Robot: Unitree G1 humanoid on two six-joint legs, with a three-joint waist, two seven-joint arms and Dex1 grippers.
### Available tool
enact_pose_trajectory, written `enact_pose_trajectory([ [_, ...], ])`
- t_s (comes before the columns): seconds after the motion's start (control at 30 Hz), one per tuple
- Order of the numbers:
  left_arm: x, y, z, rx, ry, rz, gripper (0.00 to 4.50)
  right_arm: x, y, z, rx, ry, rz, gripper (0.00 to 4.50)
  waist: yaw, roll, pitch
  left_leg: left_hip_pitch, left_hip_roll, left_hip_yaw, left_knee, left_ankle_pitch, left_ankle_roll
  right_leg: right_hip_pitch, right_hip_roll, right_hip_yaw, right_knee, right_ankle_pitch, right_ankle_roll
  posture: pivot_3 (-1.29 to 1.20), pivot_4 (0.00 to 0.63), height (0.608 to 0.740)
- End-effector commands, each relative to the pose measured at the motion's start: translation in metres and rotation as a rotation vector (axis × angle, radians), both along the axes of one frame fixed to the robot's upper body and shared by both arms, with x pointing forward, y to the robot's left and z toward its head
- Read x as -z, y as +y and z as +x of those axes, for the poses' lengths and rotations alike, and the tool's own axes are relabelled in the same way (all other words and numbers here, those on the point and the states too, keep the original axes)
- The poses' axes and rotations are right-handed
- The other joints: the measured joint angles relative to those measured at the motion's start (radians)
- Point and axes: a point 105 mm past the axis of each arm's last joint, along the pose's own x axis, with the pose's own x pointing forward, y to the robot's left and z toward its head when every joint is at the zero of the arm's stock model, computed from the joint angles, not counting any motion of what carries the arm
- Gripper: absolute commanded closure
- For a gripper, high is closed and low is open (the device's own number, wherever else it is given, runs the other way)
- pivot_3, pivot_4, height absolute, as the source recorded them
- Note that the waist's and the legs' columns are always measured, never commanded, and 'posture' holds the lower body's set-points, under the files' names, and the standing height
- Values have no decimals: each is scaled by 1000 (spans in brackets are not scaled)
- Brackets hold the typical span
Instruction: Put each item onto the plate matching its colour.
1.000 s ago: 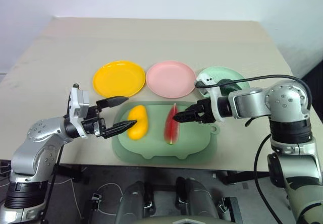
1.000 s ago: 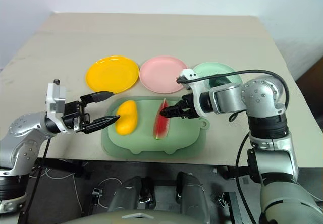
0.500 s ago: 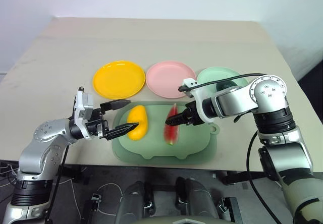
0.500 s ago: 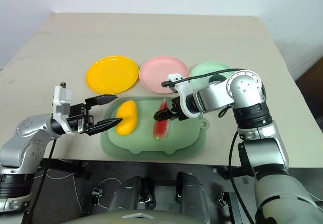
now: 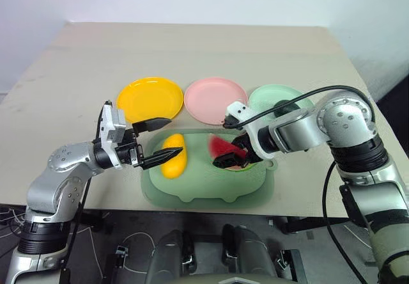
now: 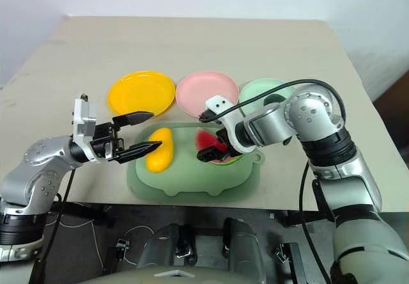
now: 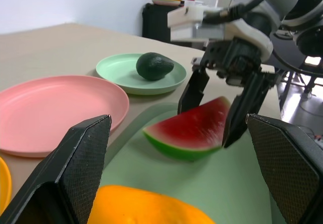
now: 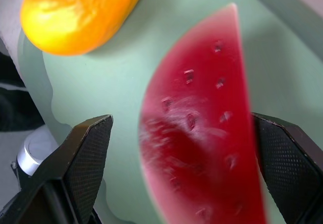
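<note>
1. Left eye view: on the big pale green plastic tray (image 5: 192, 191), the right gripper (image 5: 231, 158) is wide open around the red toy watermelon wedge (image 5: 222, 146).
2. Left wrist view: the dark green avocado lump (image 7: 154, 65) sits on the round mint plate (image 7: 121, 72) (behind the tray).
3. Right eye view: the left gripper (image 6: 145, 131) gapes wide, empty, near the yellow oblong toy mango (image 6: 159, 149) on the tray.

A pale green tray (image 5: 192, 191) with a small tab lies on the beige table (image 5: 192, 47), directly beneath both claws.
</note>
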Motion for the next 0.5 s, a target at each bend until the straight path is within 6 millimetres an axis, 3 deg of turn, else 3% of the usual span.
enact_pose_trajectory([
  [0.03, -12, -2, -4, 11, -44, -1, 0, 0, 5, -3, -40, -6, -2, 42, 0, 0, 0, 0, 0, 0, 0, 0, 0, 0, 0, 0, 0, 0, 0, 0, 150, 696],
  [0.4, -18, -2, -3, -5, -52, 4, 0, 8, 10, -5, -72, -4, 6, 42, 1, 0, 0, 0, 0, 0, 0, 0, 0, 0, 0, 0, 0, 0, 0, 0, 150, 696],
  [0.5, -17, 1, 0, -10, -51, 4, 0, 8, 11, -6, -89, -17, 1, 607, 1, 0, 0, 0, 0, 0, 0, 0, 0, 0, 0, 0, 0, 0, 0, 0, 150, 696],
])
